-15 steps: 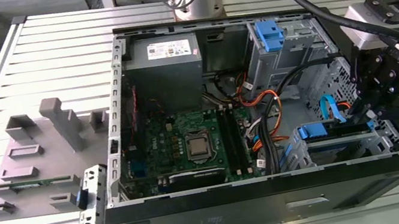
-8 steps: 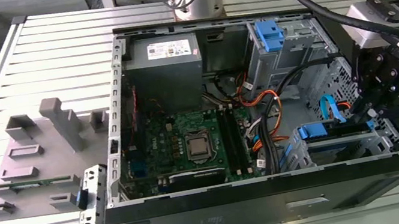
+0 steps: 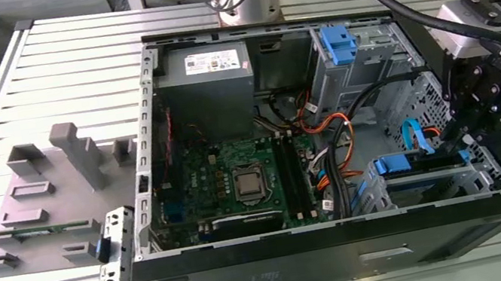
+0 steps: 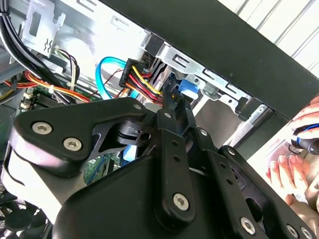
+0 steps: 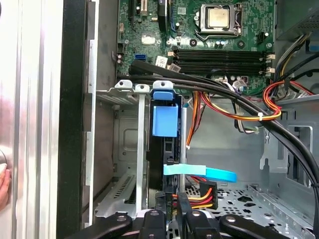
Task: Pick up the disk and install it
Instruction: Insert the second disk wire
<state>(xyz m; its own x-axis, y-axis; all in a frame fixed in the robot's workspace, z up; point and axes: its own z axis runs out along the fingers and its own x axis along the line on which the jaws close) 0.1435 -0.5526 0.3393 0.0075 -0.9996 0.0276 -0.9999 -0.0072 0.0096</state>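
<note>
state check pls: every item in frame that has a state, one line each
disk: seated on edge in the lower drive cage, blue rails showing
gripper: at the disk's connector end; jaws partly open
computer case: side panel off, interior exposed
CPU socket: chip bare, no cooler fitted
blue data cable: looped beside the disk's connector end

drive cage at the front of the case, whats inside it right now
The disk sits on edge in the drive cage, its blue carrier tab showing. A light blue data cable and coloured power wires run to its rear end. The gripper is at that end, but the power plug is visible beside it.
</note>
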